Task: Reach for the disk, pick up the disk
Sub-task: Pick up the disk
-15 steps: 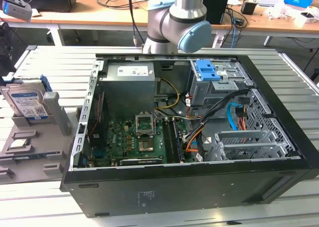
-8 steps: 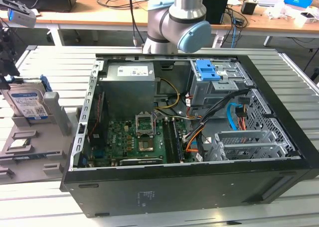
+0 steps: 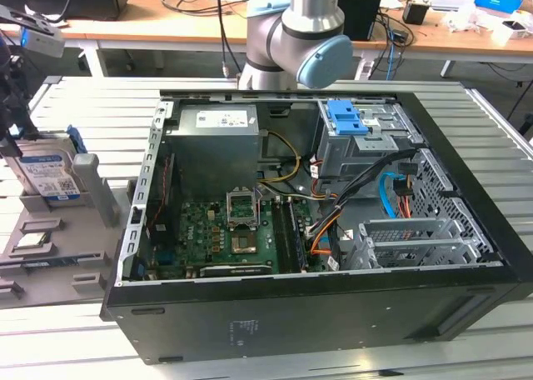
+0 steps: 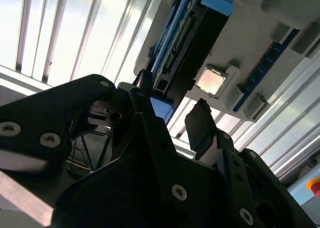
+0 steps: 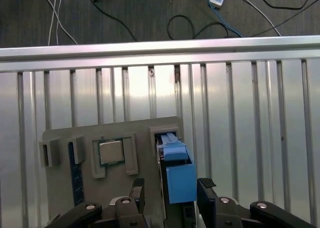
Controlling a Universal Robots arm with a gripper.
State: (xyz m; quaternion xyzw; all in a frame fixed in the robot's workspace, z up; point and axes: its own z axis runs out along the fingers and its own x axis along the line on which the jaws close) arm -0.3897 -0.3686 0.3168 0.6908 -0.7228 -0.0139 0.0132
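The disk (image 3: 46, 176) stands on edge in a slot of the grey holder (image 3: 93, 198) at the exterior view's left, well apart from the open computer case (image 3: 333, 313), and we see its white-and-blue label facing the camera. In the first wrist view we look down on the disk's (image 5: 180, 180) blue-capped upper edge, which runs between the two black fingers (image 5: 207, 190) of the gripper (image 5: 172, 189). The jaws are released, one finger on each side of the disk with a gap showing on both sides (we see no contact). In the second wrist view the disk (image 4: 192, 33) appears beyond the fingers (image 4: 200, 120), with its dark edge and blue rail toward us. Beside the disk, in a neighbouring recess of the holder (image 5: 145, 133), lies the small flat chip (image 5: 111, 151), also visible in the second wrist view (image 4: 210, 82). The holder rests on the slatted metal table (image 5: 240, 113), which also carries the case. Inside the case we note the green motherboard (image 3: 225, 238) and the blue-latched drive cage (image 3: 346, 117). Behind the case rises the grey and pale blue arm (image 3: 291, 30).
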